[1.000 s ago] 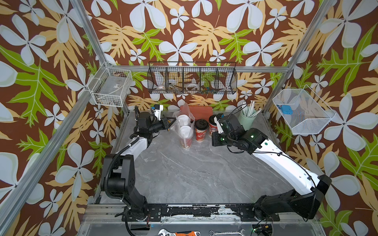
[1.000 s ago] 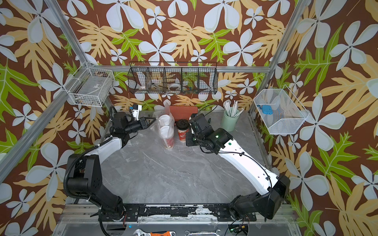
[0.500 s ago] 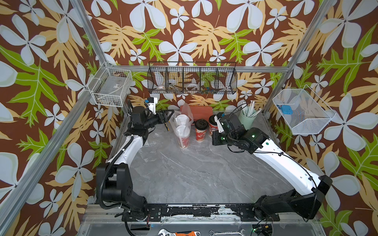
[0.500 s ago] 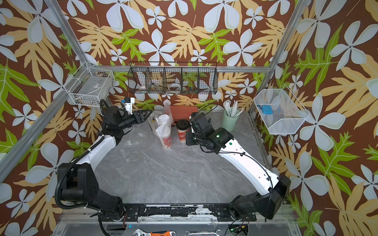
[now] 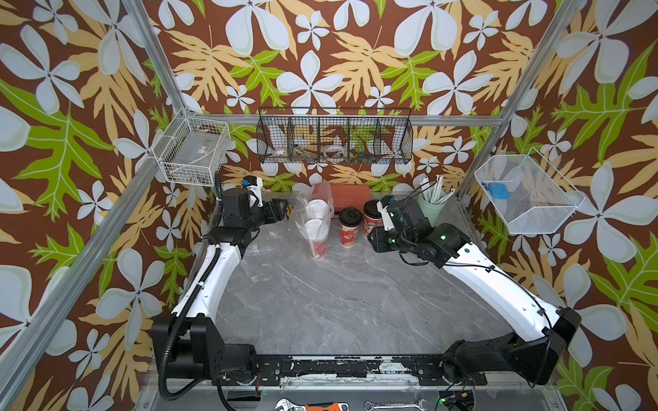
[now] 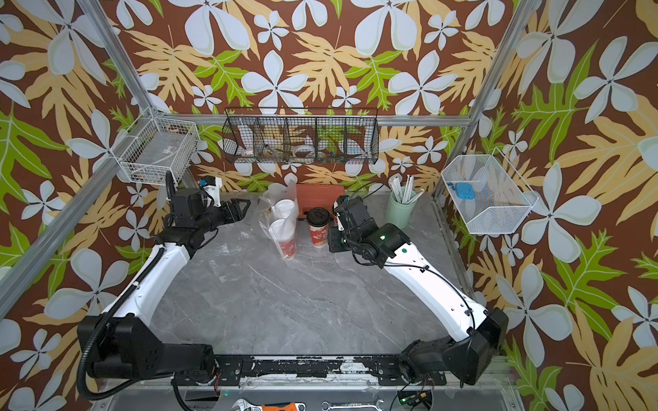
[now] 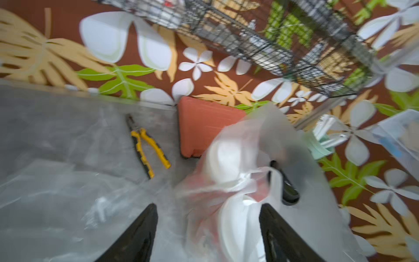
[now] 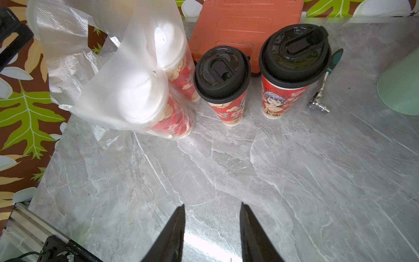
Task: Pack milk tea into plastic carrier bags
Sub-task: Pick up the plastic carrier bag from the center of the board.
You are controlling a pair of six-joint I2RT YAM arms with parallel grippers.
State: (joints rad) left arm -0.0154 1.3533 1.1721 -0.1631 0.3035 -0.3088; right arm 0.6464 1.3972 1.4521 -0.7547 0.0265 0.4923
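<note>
Milk tea (image 5: 349,231) stands only toward the far edge of the tabletop (image 5: 338,313); the near half in front of me is bare. Further out, my right gripper (image 8: 212,206) hangs high over the marble, jaws spread with nothing between them. It points at the two black-lidded cups (image 8: 222,72), which stand upright and unbagged, side by side with a gap between them.

My left gripper (image 7: 208,205) is likewise spread and empty. In both top views it sits just beside the loaded bag (image 8: 68,63), left of the middle of the far edge, without touching it. That bag holds the two white-lidded cups (image 5: 317,227), one behind the other, with its handles flopped loose above the lids.

I judge the job half done, so the step in hand is the second bag (image 7: 56,192). It looks to lie flat on the tabletop by the left gripper, though that view is blurred. I would draw the left jaws straight back so they don't snag the loose handles, then pinch a single layer of film. I would also steer clear of the pliers (image 7: 147,147) and the orange case (image 8: 247,22) at the far edge.
</note>
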